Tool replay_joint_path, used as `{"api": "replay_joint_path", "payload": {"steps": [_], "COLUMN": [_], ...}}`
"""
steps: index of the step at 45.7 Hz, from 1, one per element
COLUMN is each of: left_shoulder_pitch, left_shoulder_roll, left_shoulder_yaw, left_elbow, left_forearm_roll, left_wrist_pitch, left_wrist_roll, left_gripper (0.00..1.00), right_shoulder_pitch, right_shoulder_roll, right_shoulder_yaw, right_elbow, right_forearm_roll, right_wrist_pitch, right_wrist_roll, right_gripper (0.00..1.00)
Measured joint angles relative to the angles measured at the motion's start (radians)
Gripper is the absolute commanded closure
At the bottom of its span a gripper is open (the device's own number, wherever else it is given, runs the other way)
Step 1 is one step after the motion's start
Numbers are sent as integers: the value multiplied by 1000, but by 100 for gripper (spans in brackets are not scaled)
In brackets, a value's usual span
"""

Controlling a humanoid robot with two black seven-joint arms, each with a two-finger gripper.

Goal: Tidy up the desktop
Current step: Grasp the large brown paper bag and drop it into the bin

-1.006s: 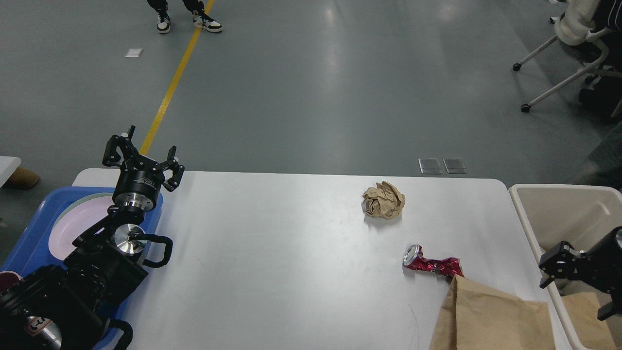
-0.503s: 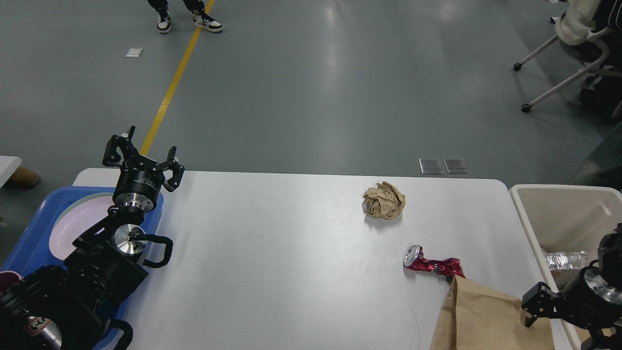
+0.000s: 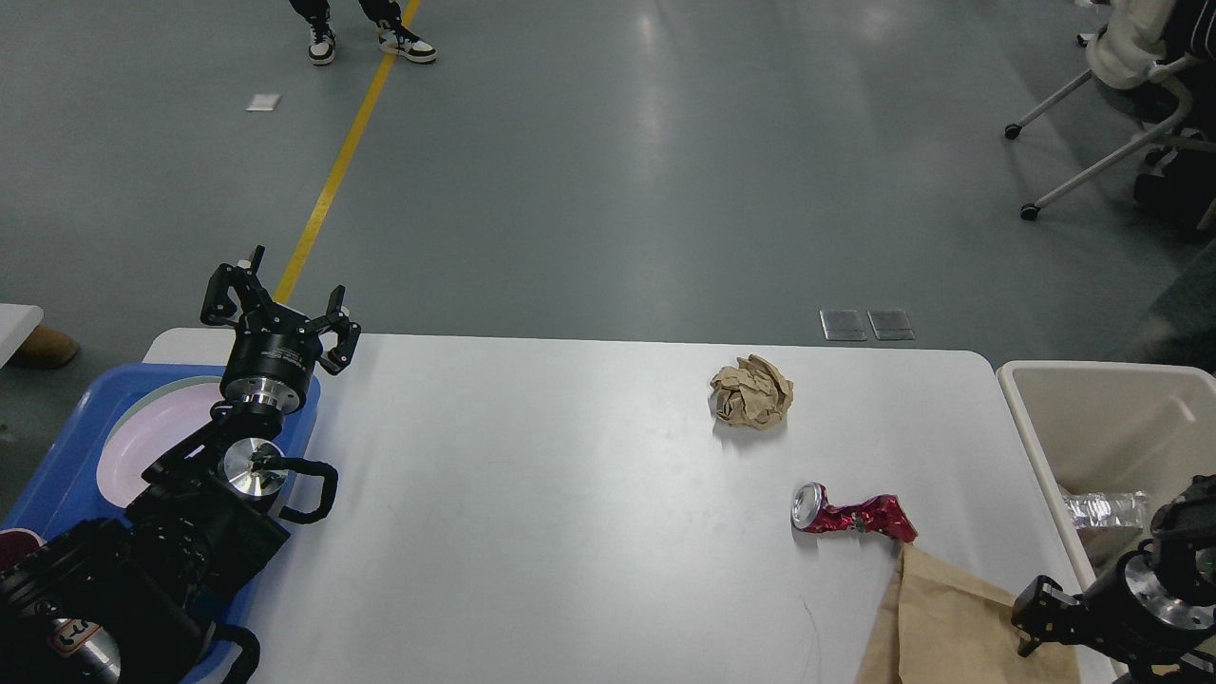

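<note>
The white desktop (image 3: pixel 570 494) carries a crumpled brown paper ball (image 3: pixel 750 391) at the right back. A crushed red can (image 3: pixel 850 513) lies nearer, and a flat brown paper bag (image 3: pixel 950 627) rests at the front right edge. My left gripper (image 3: pixel 275 302) stands open and empty above the table's back left corner, beside the blue tray (image 3: pixel 57 456). My right gripper (image 3: pixel 1034 619) is low at the bag's right edge and appears to touch it. Its dark fingers cannot be told apart.
A pale plate (image 3: pixel 142 427) lies in the blue tray. A beige bin (image 3: pixel 1092 375) stands off the table's right end, with crumpled foil (image 3: pixel 1102 506) inside. On the floor beyond are a yellow line (image 3: pixel 332 180), a person's shoes (image 3: pixel 407 43) and a wheeled chair (image 3: pixel 1121 123).
My right gripper came from above the bin down to the bag's right edge. The foil then showed in the bin. The bag slid toward the front right, off the can. The left arm stayed still.
</note>
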Motion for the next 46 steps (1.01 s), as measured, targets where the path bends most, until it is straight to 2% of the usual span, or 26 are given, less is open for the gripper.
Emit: {"api": "replay_joint_path", "payload": {"steps": [1,2,5,7,8,25,37,41,46], "left_shoulder_pitch": [0,0,0,0,0,0,0,0,0], "left_shoulder_roll": [0,0,0,0,0,1,1,1,0], "left_shoulder_yaw": [0,0,0,0,0,0,0,0,0], "left_elbow": [0,0,0,0,0,0,0,0,0], "left_forearm_roll": [0,0,0,0,0,0,0,0,0], "left_wrist_pitch": [0,0,0,0,0,0,0,0,0], "left_wrist_roll": [0,0,0,0,0,0,0,0,0], "left_gripper": [4,4,4,4,3,3,3,4,4], "right_shoulder_pitch": [-3,-6,-11,-13,-13,-11,64,129,246], "right_shoulder_roll": [0,0,0,0,0,-15,-91,-139,-205], "right_shoulder_yaw": [7,11,20,22,23,22,11,8,8], "right_elbow": [0,0,1,1,2,20,49,68,77], "right_forearm_roll": [1,1,1,1,1,3,1,-2,-14], "right_wrist_pitch": [-9,-15,-29,-31,-31,-21,-11,31,145], "right_wrist_roll": [0,0,0,0,0,0,2,2,2], "right_gripper": [42,51,86,98,100,100,100,100,100]}}
